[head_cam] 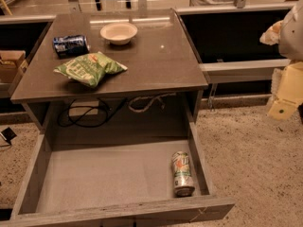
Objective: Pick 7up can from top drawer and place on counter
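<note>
The 7up can (182, 173) lies on its side on the grey floor of the open top drawer (94, 174), close against the drawer's right wall, with its silver end toward the front. The counter (156, 60) is the dark glossy tabletop above and behind the drawer. My gripper (284, 98) shows as cream and yellow parts at the right edge of the view. It is above the floor, to the right of the counter and well above and to the right of the can. It holds nothing that I can see.
On the counter are a dark blue can (71, 45) lying at the back left, a white bowl (119, 32) at the back and a green chip bag (90, 68) at the front left. Cables (85, 115) hang under the counter. A cardboard box (10, 65) stands at the left.
</note>
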You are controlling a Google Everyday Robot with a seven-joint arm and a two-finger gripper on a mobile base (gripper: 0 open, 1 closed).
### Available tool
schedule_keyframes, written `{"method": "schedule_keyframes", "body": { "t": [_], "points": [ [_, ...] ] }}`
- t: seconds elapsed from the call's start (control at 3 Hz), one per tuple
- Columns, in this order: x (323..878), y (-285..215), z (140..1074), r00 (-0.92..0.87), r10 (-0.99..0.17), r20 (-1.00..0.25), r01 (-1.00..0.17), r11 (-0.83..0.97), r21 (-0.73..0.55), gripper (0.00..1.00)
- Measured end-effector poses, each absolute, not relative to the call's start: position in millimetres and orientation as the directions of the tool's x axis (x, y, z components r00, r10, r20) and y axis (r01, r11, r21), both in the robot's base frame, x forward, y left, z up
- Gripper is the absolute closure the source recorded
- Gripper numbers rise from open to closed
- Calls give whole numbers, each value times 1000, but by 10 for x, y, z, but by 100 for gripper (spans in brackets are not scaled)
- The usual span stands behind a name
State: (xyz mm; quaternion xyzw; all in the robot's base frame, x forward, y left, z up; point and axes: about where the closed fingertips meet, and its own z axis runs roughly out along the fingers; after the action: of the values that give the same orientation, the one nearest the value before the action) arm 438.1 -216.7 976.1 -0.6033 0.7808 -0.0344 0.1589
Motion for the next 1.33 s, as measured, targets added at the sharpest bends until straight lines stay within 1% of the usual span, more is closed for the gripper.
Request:
{"method": "schedule_keyframes", "body": {
  "t": [0.67,1.0,1.33],
  "points": [
    [4388,-2175,9756,-231,-950,-209,-927,280,-248,0],
    [4415,-2271,9554,-342,-913,-221,-898,387,-210,0],
    [4357,-2548,8878,-543,-829,-134,-824,557,-107,0]
  ]
}}
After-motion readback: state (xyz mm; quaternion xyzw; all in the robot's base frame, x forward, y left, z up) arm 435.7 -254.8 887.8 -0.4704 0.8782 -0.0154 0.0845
